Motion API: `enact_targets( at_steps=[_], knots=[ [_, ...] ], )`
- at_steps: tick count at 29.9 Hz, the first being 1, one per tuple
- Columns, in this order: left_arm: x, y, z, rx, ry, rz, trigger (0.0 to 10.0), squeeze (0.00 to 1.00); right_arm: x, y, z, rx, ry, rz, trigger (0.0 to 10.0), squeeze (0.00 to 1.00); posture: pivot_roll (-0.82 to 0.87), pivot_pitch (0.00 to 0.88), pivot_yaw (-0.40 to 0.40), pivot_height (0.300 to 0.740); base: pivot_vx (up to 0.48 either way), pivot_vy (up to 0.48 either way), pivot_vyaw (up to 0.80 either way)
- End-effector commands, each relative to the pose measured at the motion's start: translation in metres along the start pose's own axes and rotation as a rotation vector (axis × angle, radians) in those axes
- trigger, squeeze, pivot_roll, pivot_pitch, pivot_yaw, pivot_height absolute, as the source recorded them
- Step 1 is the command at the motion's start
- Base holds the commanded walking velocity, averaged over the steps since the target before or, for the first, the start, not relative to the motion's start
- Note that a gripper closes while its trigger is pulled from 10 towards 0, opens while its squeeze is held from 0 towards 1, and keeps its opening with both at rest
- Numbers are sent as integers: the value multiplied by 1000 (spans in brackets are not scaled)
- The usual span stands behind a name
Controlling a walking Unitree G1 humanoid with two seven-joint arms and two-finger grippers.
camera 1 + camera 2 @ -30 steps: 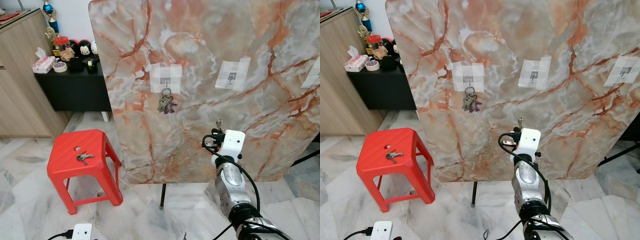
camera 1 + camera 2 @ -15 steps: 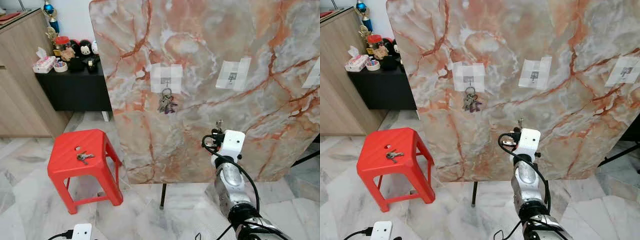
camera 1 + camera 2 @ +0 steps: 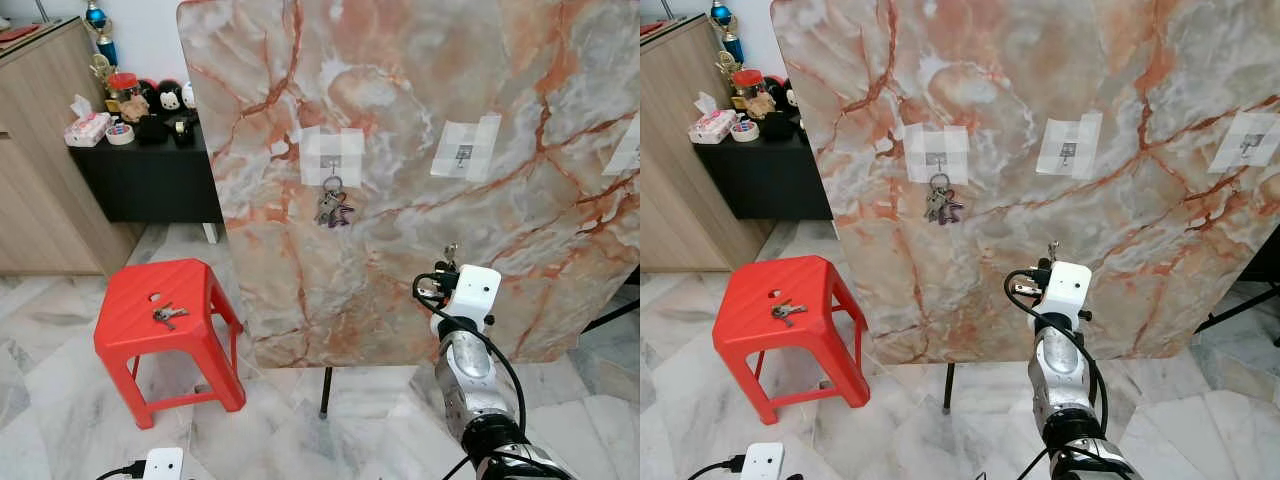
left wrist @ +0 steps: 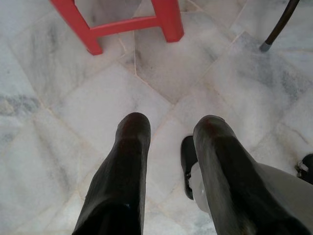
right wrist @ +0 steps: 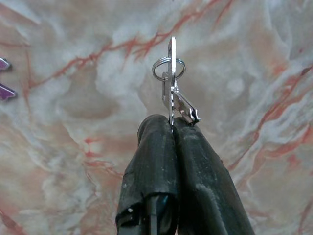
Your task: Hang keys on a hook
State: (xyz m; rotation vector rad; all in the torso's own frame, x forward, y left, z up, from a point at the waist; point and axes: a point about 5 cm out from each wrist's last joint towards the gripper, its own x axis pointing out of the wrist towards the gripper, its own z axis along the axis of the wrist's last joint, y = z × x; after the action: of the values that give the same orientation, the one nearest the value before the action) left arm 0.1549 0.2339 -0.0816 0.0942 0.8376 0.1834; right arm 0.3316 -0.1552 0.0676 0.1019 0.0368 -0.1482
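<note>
Lower right of centre, the right gripper (image 5: 172, 128) pinches a key ring (image 5: 169, 78) before the marble board (image 3: 400, 120); left gripper (image 4: 168, 134) hangs spread apart.

The right claw (image 5: 172, 128) pinches a bunch of keys (image 5: 172, 90) with its fingers pressed together, ring at twelve o'clock, before the orange-veined marble board (image 5: 73, 98).
</note>
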Motion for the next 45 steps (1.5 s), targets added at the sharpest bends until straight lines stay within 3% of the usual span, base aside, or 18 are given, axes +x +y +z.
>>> enact_targets(
  at_steps=[1, 20, 30, 45],
  knots=[
    [-1, 2, -5, -1, 19, -1, 10000, 0, 3, 3, 8, -4, -26, 6, 10000, 0, 61, 0, -7, 740, 251, 0, 0],
    [-2, 2, -5, 20, 21, -10, 10000, 0, 4, 4, 10, -5, -32, 0, 10000, 0, 64, 0, -6, 740, 279, 0, 0],
    [-4, 3, -13, 21, 56, -7, 10000, 0, 3, 3, 12, 0, -51, -19, 10000, 0, 64, 0, -4, 740, 0, 0, 0],
    [-3, 4, -13, 27, 61, -6, 10000, 0, 10, -7, 41, 3, -181, -121, 10000, 0, 67, 0, -4, 740, 0, 0, 0]
  ],
)
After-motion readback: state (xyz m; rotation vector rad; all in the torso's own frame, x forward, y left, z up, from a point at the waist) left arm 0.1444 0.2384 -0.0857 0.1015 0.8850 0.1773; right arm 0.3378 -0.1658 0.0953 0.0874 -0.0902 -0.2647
